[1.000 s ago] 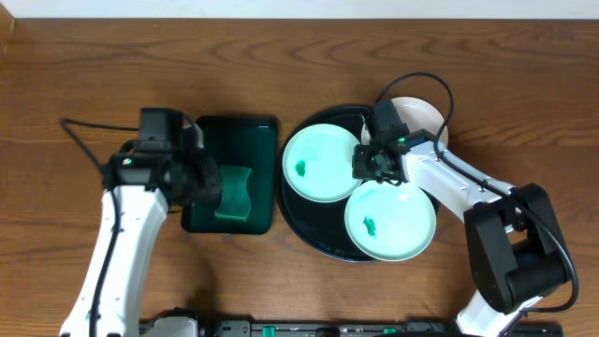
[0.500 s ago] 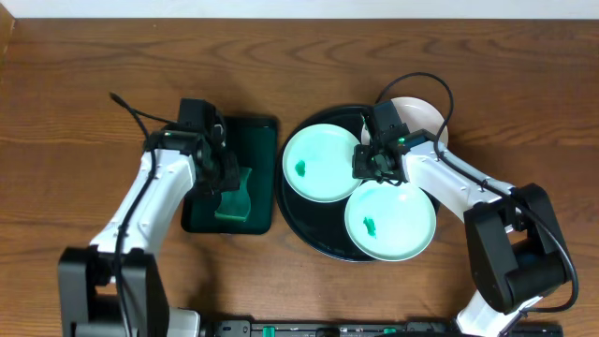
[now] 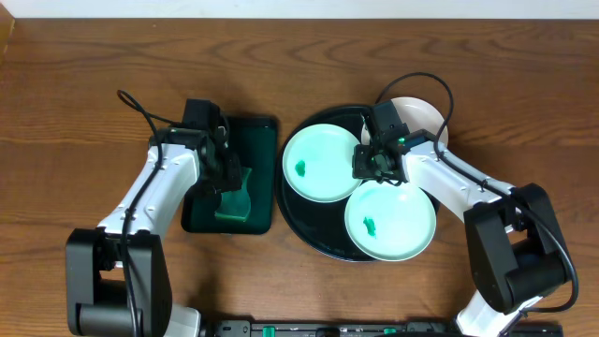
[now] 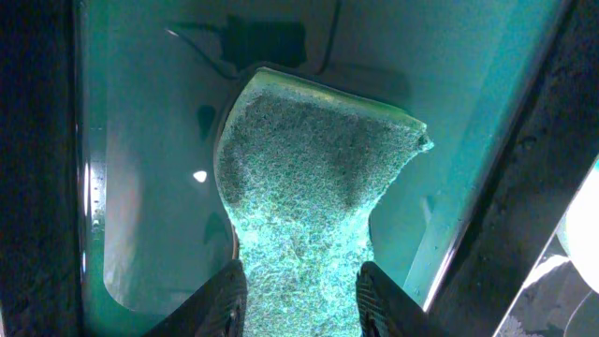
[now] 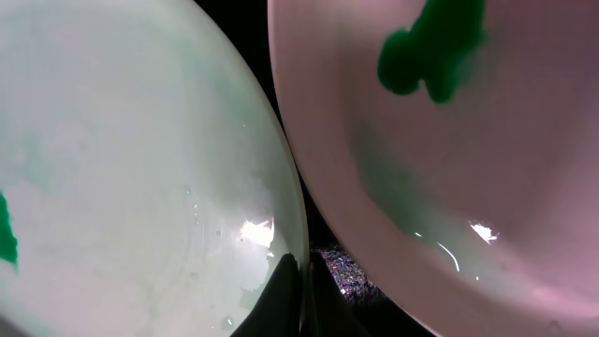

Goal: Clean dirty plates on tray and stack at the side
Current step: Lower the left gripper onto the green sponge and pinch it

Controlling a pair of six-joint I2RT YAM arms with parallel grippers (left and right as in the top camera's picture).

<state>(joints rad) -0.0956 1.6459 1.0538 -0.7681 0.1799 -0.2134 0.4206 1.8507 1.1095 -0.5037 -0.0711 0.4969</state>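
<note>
Three plates lie on the round black tray (image 3: pixel 301 223): a mint green plate (image 3: pixel 321 162) at upper left, a mint green plate (image 3: pixel 389 220) at lower right, each with a green smear, and a white plate (image 3: pixel 423 114) at the back, half hidden by my right arm. My right gripper (image 3: pixel 371 166) sits where the two mint plates meet. In the right wrist view it (image 5: pixel 301 281) is shut on the rim of a mint plate (image 5: pixel 140 140), beside a second smeared plate (image 5: pixel 468 168). My left gripper (image 3: pixel 225 173) is part open over the green sponge (image 4: pixel 309 178), its jaws (image 4: pixel 301 295) on either side.
The sponge (image 3: pixel 234 195) lies in a small rectangular dark green tray (image 3: pixel 255 131) left of the black tray. Brown wooden table (image 3: pixel 94 75) all around. A black cable (image 3: pixel 440 84) loops above my right arm.
My left arm has swung in and its gripper has moved right and down over the sponge. My right arm and the plates have not moved.
</note>
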